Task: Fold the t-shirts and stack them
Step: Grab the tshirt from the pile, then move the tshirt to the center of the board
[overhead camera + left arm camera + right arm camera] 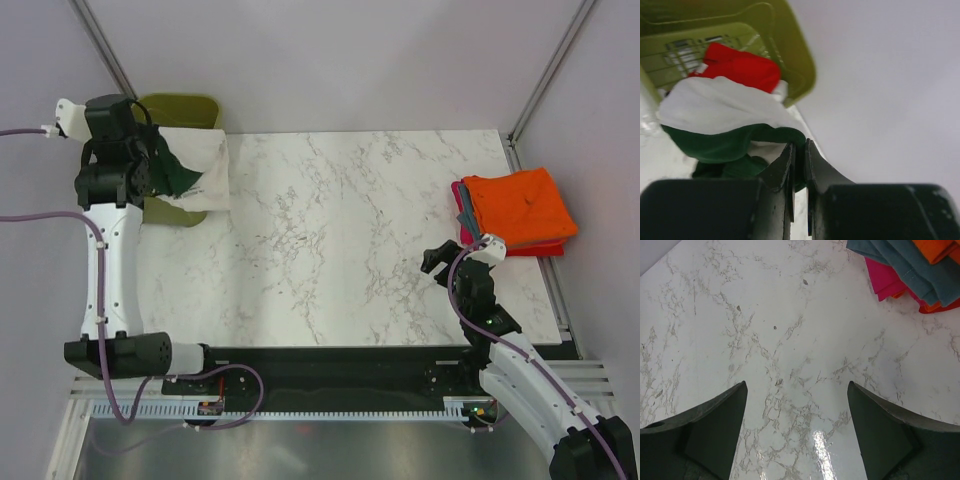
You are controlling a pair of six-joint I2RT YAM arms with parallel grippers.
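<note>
Left claw [799, 148] is clenched on the dark green edge of the cream shirt [715, 105]. The shirt hangs over the right rim of the bin [186, 104] at far left, with its bulk to the right of the claw, in the air. A red shirt [742, 67] lies in the bin. There is open room to the right and near. Right claw [796, 386] is spread wide and holds nothing, just beside the folded stack [520, 203], well apart from the cream shirt, so the left arm is nearer.

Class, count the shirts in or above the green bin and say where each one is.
2. The cream-and-green shirt hangs above the rim of the bin, pinched by the left gripper; the red shirt lies inside. More may be hidden beneath.
</note>
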